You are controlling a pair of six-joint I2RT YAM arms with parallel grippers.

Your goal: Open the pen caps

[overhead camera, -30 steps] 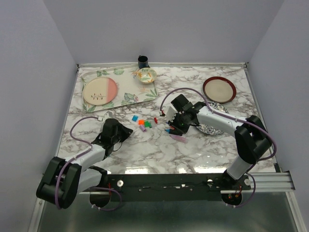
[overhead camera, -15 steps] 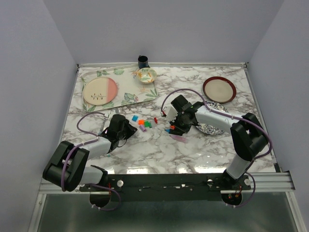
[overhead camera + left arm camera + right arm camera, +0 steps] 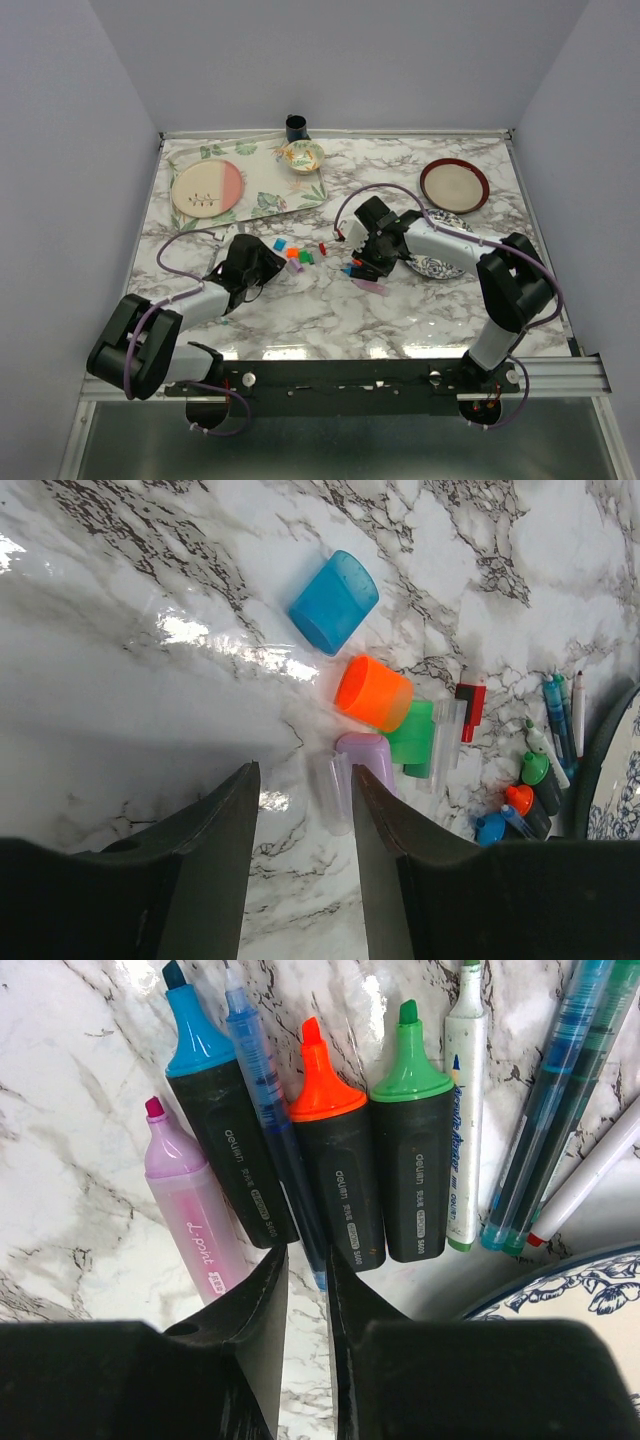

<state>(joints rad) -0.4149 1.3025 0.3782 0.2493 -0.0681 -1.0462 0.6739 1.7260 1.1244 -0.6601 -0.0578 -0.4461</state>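
Purple cap (image 3: 365, 752) half hidden by left gripper (image 3: 303, 775) | plate (image 3: 560, 1285) cut off

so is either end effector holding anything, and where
Nothing held: left end effector stands open short of the purple cap; right end effector open at the end of the thin blue pen.

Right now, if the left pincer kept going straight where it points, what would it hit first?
Probably the clear cap lying just ahead of the left pincer, with the pale purple cap right beside it. Depth is unclear, so it might pass above them toward the orange cap.
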